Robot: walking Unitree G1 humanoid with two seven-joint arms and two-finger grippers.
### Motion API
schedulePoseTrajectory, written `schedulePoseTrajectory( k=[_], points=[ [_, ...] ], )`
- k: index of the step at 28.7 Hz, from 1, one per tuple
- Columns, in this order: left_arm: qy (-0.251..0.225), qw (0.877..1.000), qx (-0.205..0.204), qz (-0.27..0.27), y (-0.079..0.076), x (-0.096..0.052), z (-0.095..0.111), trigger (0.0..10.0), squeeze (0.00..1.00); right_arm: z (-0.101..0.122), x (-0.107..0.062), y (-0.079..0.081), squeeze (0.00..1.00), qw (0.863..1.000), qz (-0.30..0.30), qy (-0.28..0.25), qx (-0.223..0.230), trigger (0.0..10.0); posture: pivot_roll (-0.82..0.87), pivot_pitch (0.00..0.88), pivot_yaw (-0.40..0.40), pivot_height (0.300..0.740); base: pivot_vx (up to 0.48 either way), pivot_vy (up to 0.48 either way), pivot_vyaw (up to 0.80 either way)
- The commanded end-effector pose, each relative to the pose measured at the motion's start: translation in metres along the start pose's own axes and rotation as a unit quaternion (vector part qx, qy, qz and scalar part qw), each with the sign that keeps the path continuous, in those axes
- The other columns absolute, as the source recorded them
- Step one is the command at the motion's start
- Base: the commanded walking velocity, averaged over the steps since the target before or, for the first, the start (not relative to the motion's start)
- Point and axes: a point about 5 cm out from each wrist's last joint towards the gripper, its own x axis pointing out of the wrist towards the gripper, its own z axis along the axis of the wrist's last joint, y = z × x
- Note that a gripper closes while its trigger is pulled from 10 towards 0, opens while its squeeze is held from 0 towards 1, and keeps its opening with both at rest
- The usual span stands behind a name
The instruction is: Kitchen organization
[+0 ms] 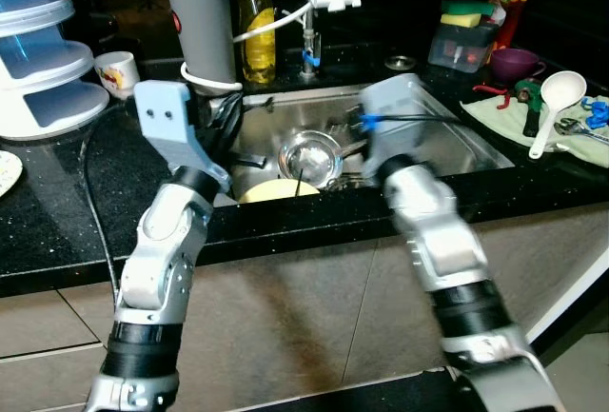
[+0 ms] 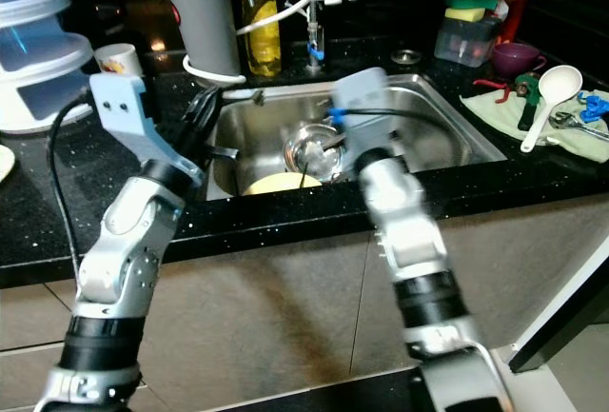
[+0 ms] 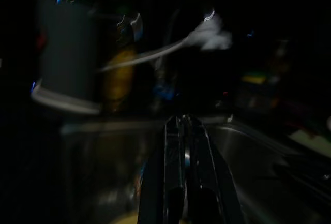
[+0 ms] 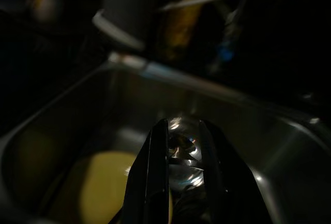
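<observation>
Steel sink (image 1: 447, 136), set into my black table (image 1: 57, 231): from the left eye view, a shiny metal bowl (image 1: 310, 157) sits in the basin, with a pale yellow plate (image 1: 276, 189) just beside it toward the near wall. My left claw (image 1: 221, 119) hangs over the basin's left rim. My right arm reaches in from the front, its wrist housing blurred above the bowl.

Right eye view: same layout. A grey canister (image 2: 202, 17) and a yellow bottle (image 2: 264, 31) stand behind the sink; a white ladle (image 2: 548, 98) lies on a cloth well apart to the right.

Left wrist view: dark and smeared. The left claw's fingers (image 3: 176, 182) appear pressed together with nothing between them, aimed toward the canister and bottle.

Right wrist view: the right claw (image 4: 183, 146) points level and forward, fingers (image 4: 155, 182) apart with a narrow gap framing the bowl's reflective surface. Whether they touch it, I cannot tell.

Handling judgement: the bowl is rigid, light, thin-walled and likely slippery, possibly wet. Take hold at the rim, one finger inside and one outside; a grip across the curved body would probably slide off. The plate looks breakable, so avoid knocking it.
</observation>
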Motion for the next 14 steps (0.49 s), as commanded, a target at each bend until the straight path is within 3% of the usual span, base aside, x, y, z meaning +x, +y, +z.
schedulePoseTrajectory(
  k=[1,8,14],
  points=[
    [0.042,0.999,-0.027,0.012,0.009,-0.001,-0.017,10.0,0.0,0.004,0.003,-0.001,0.0,1.0,-0.011,0.007,-0.008,10.0,-0.04,0.0,-0.009,0.74,0.0,0.0,0.0],
    [0.088,0.993,-0.069,-0.048,0.002,0.006,-0.038,10.0,0.0,0.01,-0.001,-0.003,0.0,0.999,-0.027,0.031,-0.015,10.0,-0.09,0.061,0.008,0.74,0.0,0.0,0.0],
    [0.109,0.99,-0.058,-0.062,0.001,0.012,-0.047,10.0,0.0,0.008,-0.005,-0.004,0.0,0.999,-0.02,0.04,-0.004,10.0,-0.1,0.082,0.015,0.74,0.0,0.0,0.0]
  ],
)
